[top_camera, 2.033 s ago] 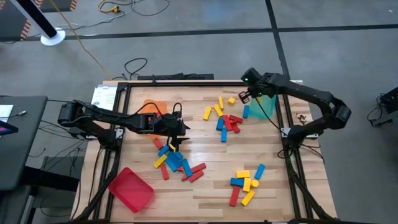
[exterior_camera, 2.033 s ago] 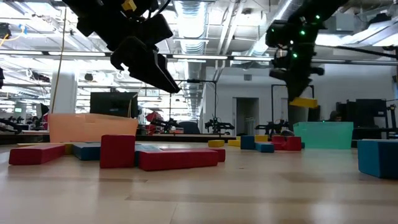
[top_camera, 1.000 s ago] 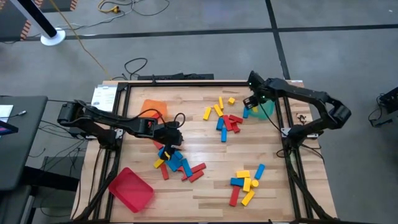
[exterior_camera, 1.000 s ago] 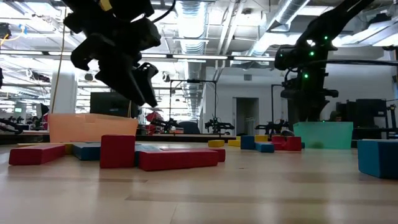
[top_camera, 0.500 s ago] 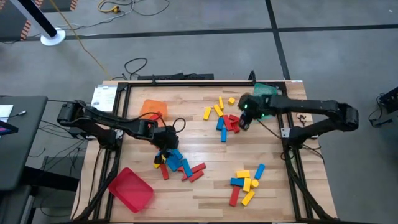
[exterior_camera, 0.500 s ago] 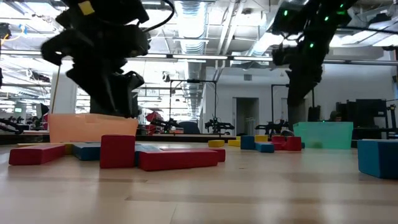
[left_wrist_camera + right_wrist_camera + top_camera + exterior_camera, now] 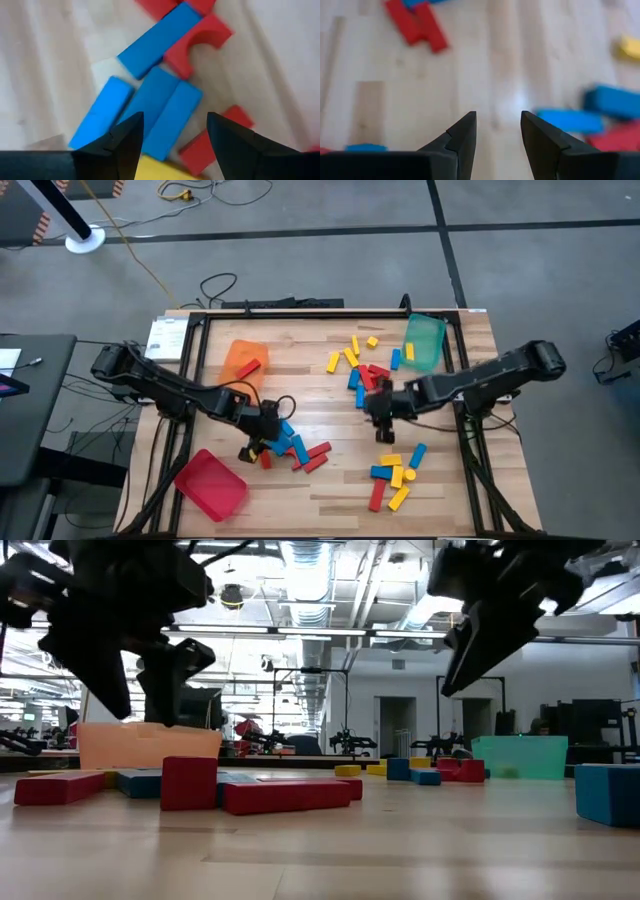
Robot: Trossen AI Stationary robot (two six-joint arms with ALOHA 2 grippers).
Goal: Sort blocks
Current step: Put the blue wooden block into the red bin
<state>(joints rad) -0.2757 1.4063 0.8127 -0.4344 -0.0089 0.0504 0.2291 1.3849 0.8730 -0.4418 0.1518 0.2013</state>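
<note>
I have the left gripper (image 7: 262, 442) low over the cluster of blocks (image 7: 290, 446) at about seven o'clock on the table (image 7: 330, 485), its jaws parted with nothing between them. In the left wrist view, three blue bars (image 7: 150, 117) lie side by side right ahead of the open fingertips, a red arch block (image 7: 197, 42) with a half-round cut-out sits past them, and a yellow block (image 7: 152, 170) shows just at the gap between the fingers. The right gripper (image 7: 381, 408) hovers near the table's middle, jaws apart at a moderate width and empty; in the right wrist view they stand over bare wood, with two red bars (image 7: 417, 26) ahead and blue bars (image 7: 590, 112) off to one side. A second cluster (image 7: 362, 363) of red, blue and yellow pieces lies at about twelve o'clock, just beyond that gripper, and a third group (image 7: 395, 475) lies at about five o'clock. The blocks look smooth, matte and solid-coloured, mostly short rectangular bars. The tabletop is pale planked wood framed by black rails. An orange tray (image 7: 243, 359) at ten o'clock holds one red block (image 7: 247, 366), a translucent green tray (image 7: 424, 340) sits at two o'clock, and a red tray (image 7: 210, 483) at eight o'clock.
</note>
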